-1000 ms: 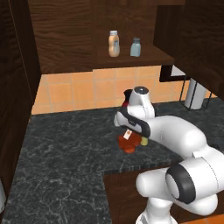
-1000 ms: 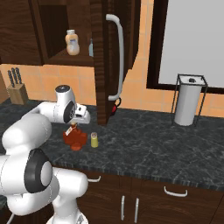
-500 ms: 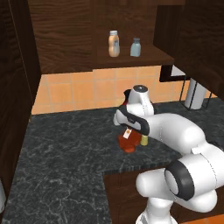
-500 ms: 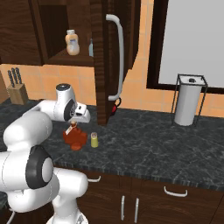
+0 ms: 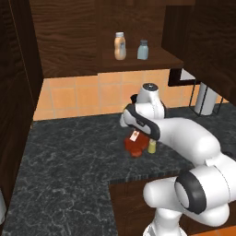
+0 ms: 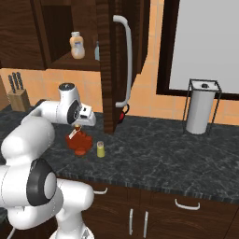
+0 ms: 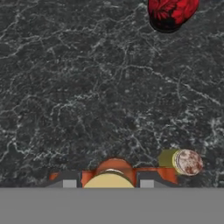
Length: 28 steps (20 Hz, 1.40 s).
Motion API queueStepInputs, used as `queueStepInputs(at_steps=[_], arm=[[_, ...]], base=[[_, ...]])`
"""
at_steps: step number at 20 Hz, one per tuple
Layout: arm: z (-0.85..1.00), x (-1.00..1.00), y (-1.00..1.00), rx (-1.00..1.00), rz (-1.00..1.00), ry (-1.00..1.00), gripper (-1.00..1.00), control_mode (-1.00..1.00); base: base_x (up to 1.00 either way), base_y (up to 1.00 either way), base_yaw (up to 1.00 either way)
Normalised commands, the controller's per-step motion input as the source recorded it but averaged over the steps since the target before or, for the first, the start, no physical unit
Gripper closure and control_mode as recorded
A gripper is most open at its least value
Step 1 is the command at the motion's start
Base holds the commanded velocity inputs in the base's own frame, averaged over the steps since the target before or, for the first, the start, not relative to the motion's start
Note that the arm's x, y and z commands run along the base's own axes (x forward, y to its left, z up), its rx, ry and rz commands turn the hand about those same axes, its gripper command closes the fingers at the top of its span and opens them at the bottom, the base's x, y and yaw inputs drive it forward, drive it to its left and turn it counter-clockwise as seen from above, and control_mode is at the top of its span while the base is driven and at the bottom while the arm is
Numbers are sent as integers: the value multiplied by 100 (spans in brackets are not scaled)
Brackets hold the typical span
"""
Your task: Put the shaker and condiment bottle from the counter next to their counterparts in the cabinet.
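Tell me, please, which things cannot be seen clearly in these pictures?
- Gripper: hand view cuts it at the bottom, so closure on the condiment bottle is unclear.
- Condiment bottle's neck: the arm covers it in the left base view.
- Shaker: partly behind the arm, left base view.
- Pale blue-grey shaker: the cabinet door mostly hides it, right base view.

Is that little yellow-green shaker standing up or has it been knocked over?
Standing up. The shaker sits upright on the counter beside the condiment bottle; the hand view looks down on its round cap.
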Motion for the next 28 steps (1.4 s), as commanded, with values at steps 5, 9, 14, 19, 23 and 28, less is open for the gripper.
queueStepInputs(at_steps=[5,9,14,19,23,28], arm=[[57,0,0,5,0,0,100,-100],[53,0,0,1,0,0,100,-100],[52,0,0,0,0,0,100,-100],[52,0,0,0,0,-2,100,-100],[43,-3,0,0,0,-15,100,-100],[43,-19,0,0,1,-22,100,-100]], base=[[0,0,0],[0,0,0],[0,0,0],[0,0,0],[0,0,0],[0,0,0]])
